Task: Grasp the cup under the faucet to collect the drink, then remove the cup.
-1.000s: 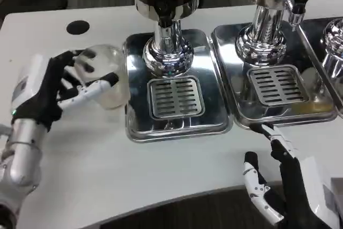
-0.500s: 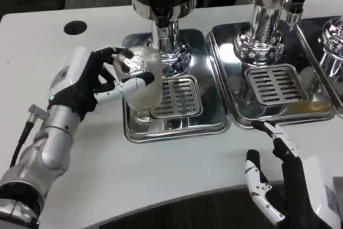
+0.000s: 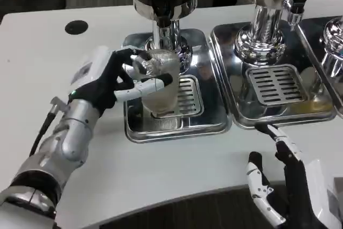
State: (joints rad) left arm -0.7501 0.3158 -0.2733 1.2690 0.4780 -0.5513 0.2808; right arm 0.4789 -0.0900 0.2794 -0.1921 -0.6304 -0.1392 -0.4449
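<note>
My left hand grips a clear plastic cup, holding it upright over the slotted grate of the left drip tray. The cup stands just in front of the dark dispenser's chrome column, below its black faucet. Liquid in the cup cannot be made out. Near the table's front edge at the lower right, my right hand rests with fingers spread and nothing in it.
A second dispenser stands on its own drip tray to the right, with a third one at the right edge. A black round hole marks the table's far left.
My left hand has carried the cup rightwards from the table beside the tray onto the grate under the faucet. The right hand has barely moved.
</note>
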